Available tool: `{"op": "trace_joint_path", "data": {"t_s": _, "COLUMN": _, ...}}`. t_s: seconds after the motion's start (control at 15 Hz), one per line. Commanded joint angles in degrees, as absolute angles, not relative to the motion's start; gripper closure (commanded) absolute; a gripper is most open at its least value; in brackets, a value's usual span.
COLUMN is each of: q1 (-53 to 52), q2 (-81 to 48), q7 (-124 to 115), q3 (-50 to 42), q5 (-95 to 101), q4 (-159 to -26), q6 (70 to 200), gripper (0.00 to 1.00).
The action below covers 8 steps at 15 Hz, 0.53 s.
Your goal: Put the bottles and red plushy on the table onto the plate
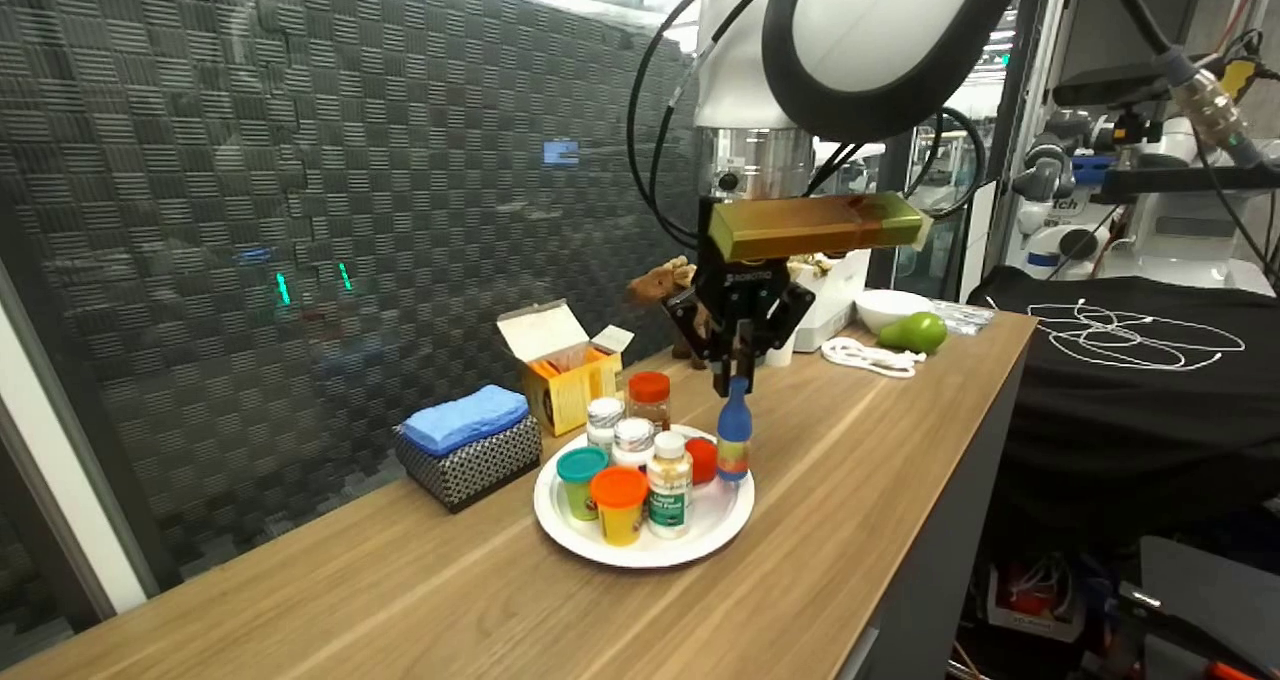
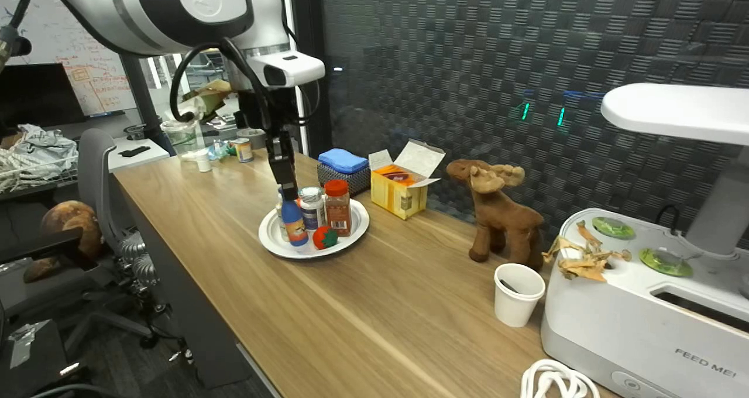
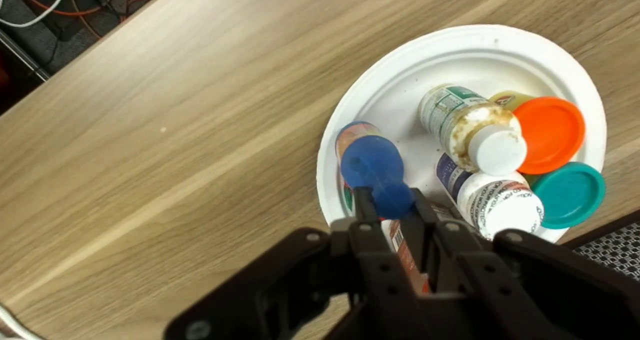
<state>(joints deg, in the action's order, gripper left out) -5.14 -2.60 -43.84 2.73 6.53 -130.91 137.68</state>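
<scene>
Most of the red plushy hides in the wrist view, behind blue bottle and gripper; the gripper also blocks much of the red-capped jar there. Gripper pinches the bottle by its neck. Bottle below it, near upright; cannot tell whether its base touches the plate. Plate round, white, rim ridged. Plushy rounded, below gripper, just beside the bottle. Table wood-grained.
</scene>
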Motion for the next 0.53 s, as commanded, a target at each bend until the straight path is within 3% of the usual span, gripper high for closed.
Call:
{"op": "trace_joint_path", "data": {"t_s": 0.0, "q1": -5.3, "q2": -4.9, "q7": -43.9, "q3": 3.0, "q5": 6.1, "q4": -128.6, "q6": 139.1, "gripper": 0.86}}
{"op": "trace_joint_path", "data": {"t_s": 0.47, "q1": -6.2, "q2": -10.0, "q7": -42.8, "q3": 3.0, "q5": 3.7, "q4": -125.2, "q6": 139.9, "gripper": 0.86}}
